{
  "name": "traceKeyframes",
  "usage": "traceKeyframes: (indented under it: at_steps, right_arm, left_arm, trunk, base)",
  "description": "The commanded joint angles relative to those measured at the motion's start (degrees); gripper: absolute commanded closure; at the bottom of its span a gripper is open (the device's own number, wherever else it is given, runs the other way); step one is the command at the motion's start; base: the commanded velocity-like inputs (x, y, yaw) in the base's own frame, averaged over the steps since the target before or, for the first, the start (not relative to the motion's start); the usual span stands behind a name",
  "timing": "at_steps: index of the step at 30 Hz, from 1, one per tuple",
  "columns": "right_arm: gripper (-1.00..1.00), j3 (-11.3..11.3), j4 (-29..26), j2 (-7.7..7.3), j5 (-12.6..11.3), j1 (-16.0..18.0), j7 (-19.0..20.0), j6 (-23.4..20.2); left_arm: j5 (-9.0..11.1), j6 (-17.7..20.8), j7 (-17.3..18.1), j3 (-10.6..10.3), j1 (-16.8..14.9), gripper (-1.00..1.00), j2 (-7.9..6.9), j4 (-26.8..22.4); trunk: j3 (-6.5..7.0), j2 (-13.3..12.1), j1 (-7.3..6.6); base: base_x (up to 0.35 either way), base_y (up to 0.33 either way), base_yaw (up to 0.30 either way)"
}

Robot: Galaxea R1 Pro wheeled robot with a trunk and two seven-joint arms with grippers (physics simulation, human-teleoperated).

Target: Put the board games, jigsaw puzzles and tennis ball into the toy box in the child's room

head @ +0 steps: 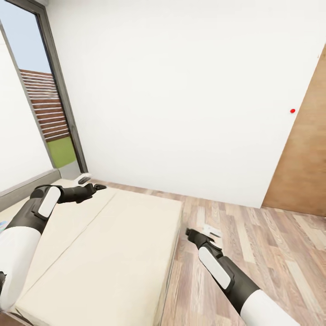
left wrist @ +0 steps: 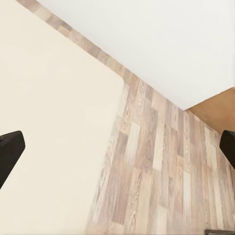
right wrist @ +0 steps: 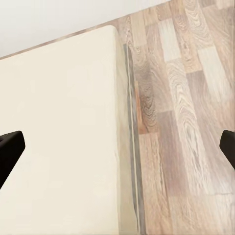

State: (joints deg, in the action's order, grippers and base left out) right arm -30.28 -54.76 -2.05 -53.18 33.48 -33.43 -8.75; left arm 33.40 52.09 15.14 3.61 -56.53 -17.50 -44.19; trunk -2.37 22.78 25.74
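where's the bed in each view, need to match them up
Head view: the bed fills the lower left, with the left gripper above its far end.
Left wrist view: the bed covers the left side, wood floor beside it.
Right wrist view: the bed takes the left half.
Shared landmark: the bed's rounded far corner, where floor meets the white wall.
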Motion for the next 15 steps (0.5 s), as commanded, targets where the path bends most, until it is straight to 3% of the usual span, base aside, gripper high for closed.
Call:
traceKeyframes:
  at_steps: [1,6,15]
  right_arm:
    - [-1.0,-0.22,-0.09,-0.06,-0.17,0.09,-0.39,-0.22]
    - [-1.0,-0.21,-0.09,-0.06,-0.2,0.09,-0.4,-0.22]
    - [-1.0,-0.25,-0.09,-0.06,-0.17,0.09,-0.41,-0.22]
  left_arm:
    - [-0.36,0.29,0.41,0.17,-0.05,-1.0,0.01,-0.02]
    - [-0.35,0.29,0.41,0.17,-0.05,-1.0,0.01,-0.02]
    - [-0.35,0.29,0.4,0.17,-0.05,-1.0,0.01,-0.02]
  trunk:
    - [-0.07,0.14,0.04]
    - [0.16,0.14,0.04]
    - [0.23,0.14,0.04]
  base:
    - [-0.014,0.027,-0.201]
    - [-0.043,0.03,-0.14]
    - [-0.051,0.118,-0.022]
